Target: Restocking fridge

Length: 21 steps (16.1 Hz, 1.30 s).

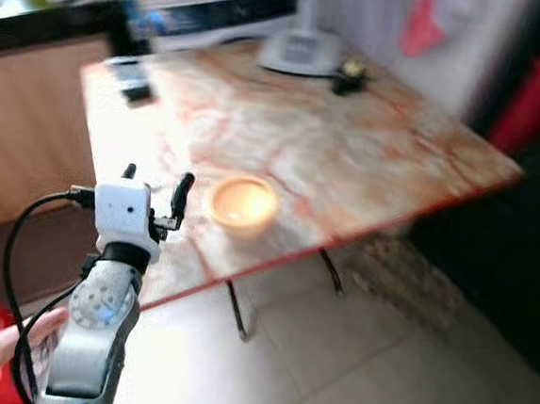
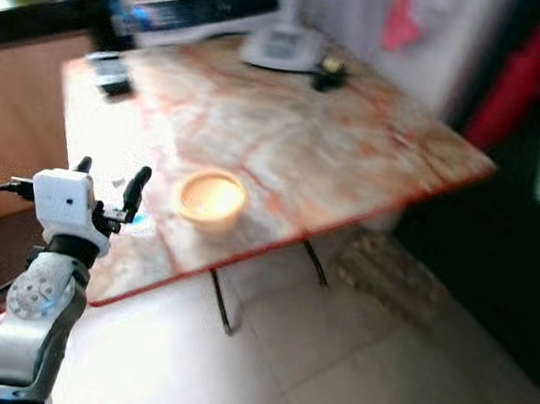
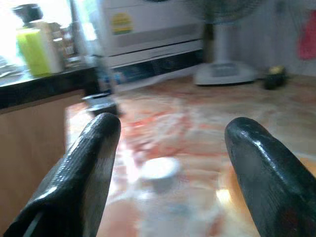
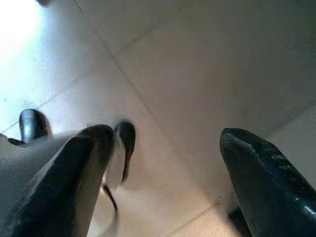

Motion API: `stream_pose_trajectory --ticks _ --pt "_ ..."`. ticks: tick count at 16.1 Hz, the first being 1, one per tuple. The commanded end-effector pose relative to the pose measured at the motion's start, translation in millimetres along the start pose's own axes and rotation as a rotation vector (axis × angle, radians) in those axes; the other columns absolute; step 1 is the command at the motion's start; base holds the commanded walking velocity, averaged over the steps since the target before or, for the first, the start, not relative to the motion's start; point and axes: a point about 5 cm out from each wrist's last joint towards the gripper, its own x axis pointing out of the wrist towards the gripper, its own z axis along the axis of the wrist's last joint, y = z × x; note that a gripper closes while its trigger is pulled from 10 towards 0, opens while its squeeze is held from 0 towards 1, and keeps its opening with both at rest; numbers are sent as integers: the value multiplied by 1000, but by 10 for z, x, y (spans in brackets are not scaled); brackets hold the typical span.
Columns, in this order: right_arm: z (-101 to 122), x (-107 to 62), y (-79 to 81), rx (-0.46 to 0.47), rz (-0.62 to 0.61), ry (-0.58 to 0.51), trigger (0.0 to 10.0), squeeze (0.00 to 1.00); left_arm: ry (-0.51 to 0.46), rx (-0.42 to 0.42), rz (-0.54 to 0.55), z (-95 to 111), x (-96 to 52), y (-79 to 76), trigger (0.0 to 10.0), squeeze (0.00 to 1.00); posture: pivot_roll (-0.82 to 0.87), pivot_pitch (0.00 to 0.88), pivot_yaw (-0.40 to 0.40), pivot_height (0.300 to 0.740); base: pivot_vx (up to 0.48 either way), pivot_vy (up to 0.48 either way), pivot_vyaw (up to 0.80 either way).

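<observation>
Over the marble table's [image 1: 368,163] near edge, we held our left gripper [image 1: 156,188] wide and empty beside the bowl [image 1: 240,203] (right gripper [image 4: 158,163] spread, idle); a blurred capped bottle [image 3: 159,174] awaited grasping.

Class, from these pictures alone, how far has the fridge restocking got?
Done: nothing visibly; no fridge is in sight. In hand: the left gripper is raised, open and empty, at the near edge of the marble table, beside a small orange bowl. Left: picking up an item and stocking it. The right gripper hangs open over the floor.
</observation>
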Motion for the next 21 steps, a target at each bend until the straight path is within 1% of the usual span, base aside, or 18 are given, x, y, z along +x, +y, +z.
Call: stream_pose_trajectory --ticks 1,2,7,9,10,11,13,15,16,18,19,21 --pt "-19 20 94 14 23 3 10000 0 -4 29 19 24 -7 65 10000 0 79 130 -12 740 296 0 0" --pt "-23 20 98 34 23 2 10000 0 -9 31 23 40 -1 73 10000 0 80 131 -12 740 0 0 0" --pt "-24 22 105 31 29 7 10000 0 -30 20 29 118 40 102 10000 0 84 132 -12 740 0 0 0" --pt "-19 23 107 34 31 6 10000 0 -43 18 25 183 72 109 10000 0 84 132 -12 740 0 0 0" --pt "-17 24 107 35 32 6 10000 0 -38 4 33 218 99 125 10000 0 85 133 -15 740 0 0 0" --pt "-14 24 106 34 33 7 10000 0 -20 -10 41 265 150 144 10000 0 87 133 -16 740 0 0 0" --pt "-9 25 106 31 34 7 10000 0 67 4 37 297 269 195 10000 0 92 133 -17 740 0 0 0" --pt "-6 27 108 30 36 8 10000 0 128 33 30 320 320 235 10000 0 90 132 -17 740 0 0 0" --pt "-4 27 108 29 37 8 10000 0 192 59 9 286 328 245 10000 0 93 131 -17 740 0 0 0" --pt "-1 28 109 27 39 8 10000 0 202 25 7 255 347 253 10000 0 93 128 -22 740 0 0 0" --pt "1 28 108 29 38 6 10000 0 192 23 8 245 396 264 10000 0 91 126 -21 740 0 0 0" --pt "-2 26 105 30 37 5 10000 0 180 9 1 263 445 256 10000 0 82 120 -19 740 0 0 0"
